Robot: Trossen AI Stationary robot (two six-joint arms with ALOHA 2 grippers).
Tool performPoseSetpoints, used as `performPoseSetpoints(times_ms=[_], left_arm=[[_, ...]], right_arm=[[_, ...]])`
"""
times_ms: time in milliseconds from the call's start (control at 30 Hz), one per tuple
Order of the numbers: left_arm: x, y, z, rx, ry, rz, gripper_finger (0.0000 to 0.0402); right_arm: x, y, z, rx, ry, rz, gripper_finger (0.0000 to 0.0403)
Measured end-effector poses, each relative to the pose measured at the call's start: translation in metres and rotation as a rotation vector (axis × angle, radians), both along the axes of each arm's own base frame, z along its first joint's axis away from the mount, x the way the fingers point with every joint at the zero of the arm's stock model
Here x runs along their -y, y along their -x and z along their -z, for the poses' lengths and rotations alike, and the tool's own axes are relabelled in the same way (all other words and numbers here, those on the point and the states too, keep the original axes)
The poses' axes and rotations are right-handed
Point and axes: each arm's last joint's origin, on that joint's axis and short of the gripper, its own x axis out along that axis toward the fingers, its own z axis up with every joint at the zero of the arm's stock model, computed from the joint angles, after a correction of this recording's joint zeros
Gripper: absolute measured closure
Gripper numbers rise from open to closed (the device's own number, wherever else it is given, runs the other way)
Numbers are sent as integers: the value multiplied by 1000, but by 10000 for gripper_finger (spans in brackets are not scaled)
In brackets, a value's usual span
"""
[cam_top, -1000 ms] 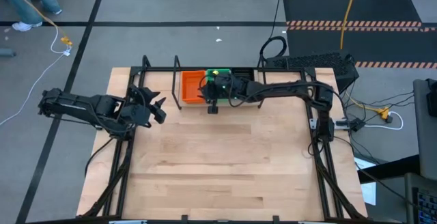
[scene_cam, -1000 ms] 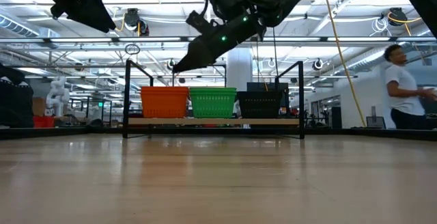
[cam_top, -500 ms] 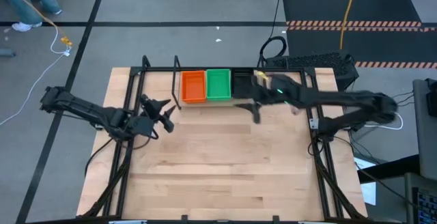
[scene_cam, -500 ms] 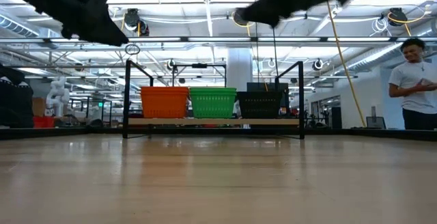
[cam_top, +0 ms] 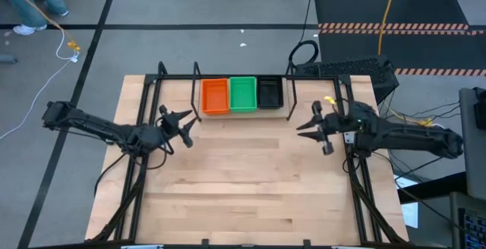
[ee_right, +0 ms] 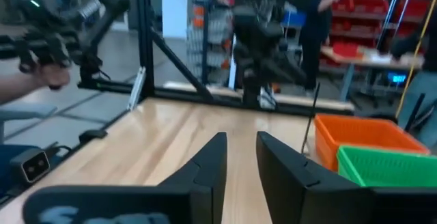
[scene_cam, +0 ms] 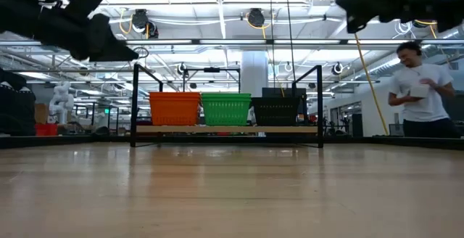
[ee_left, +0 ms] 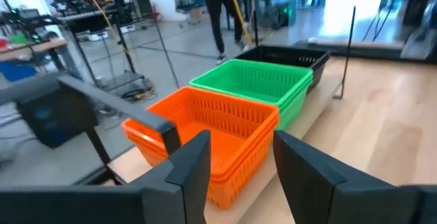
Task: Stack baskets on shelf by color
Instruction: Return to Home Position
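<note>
Shelf (scene_cam: 304, 130) is holding three nested mesh piles in a row: orange baskets (cam_top: 215, 96), green baskets (cam_top: 243, 94), black baskets (cam_top: 270, 92). Orange is the closest pile to the left gripper (cam_top: 186, 125), out ahead of its spread, empty fingers and well apart from them. Black is closest to the right gripper (cam_top: 306, 118), whose fingers are slightly apart and hold nothing. Honestly can't count the layers in any pile. From the left wrist, green hides part of black, and the low view chops both grippers off at the top.

I work in a large robotics lab; beyond my right gripper (ee_right: 240, 142), shelves of red bins (ee_right: 365, 5); steel trusses (scene_cam: 217, 43) above it.
</note>
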Motion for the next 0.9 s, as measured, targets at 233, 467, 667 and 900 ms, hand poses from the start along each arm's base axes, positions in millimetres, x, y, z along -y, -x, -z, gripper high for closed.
performPoseSetpoints(times_ms=[233,467,667,900], left_arm=[[-8,18,20,158,39,70,241],[-7,25,25,147,62,149,241],[-6,25,31,119,114,174,241],[-8,26,31,98,70,127,241]], right_arm=[[-5,23,5,65,41,2,332],[-7,29,23,64,10,3,332],[-5,28,50,142,-115,67,332],[-1,30,46,205,-153,160,332]])
